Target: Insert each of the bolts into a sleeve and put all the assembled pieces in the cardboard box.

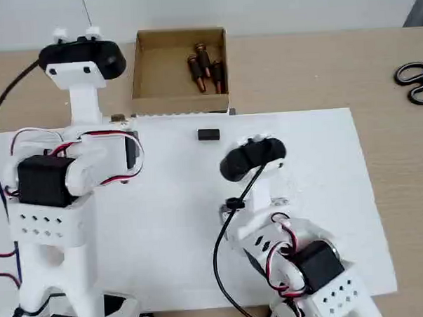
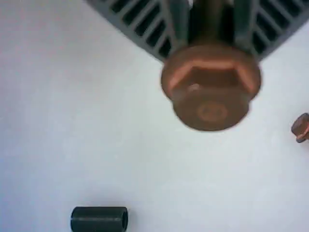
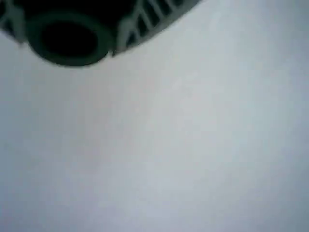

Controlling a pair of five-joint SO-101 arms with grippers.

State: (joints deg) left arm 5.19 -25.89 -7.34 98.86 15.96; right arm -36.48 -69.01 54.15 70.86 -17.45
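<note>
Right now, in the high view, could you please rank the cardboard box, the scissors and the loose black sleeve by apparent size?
Largest to smallest:
1. cardboard box
2. scissors, partly cut off at the edge
3. black sleeve

The bolt [image 2: 210,89] in my left tool [image 2: 210,24] looks like copper-toned metal with a smooth, softly shining head. It is pinched between ribbed grey plastic fingers [image 2: 140,29], while my right tool [image 3: 67,19] grips a sleeve [image 3: 72,58] with a dull, dark matt finish. Below lies a smooth matt white paper sheet [image 1: 165,217] on a pale wood-grain counter [image 1: 299,70], with a matt black loose sleeve [image 1: 208,135] near the sheet's 12 o'clock edge. Beyond that edge the cardboard box [image 1: 146,70] is plain matt brown board holding coppery, faintly glossy pieces [image 1: 206,66], and at 2 o'clock the scissors [image 1: 415,79] show glossy black handles.
</note>
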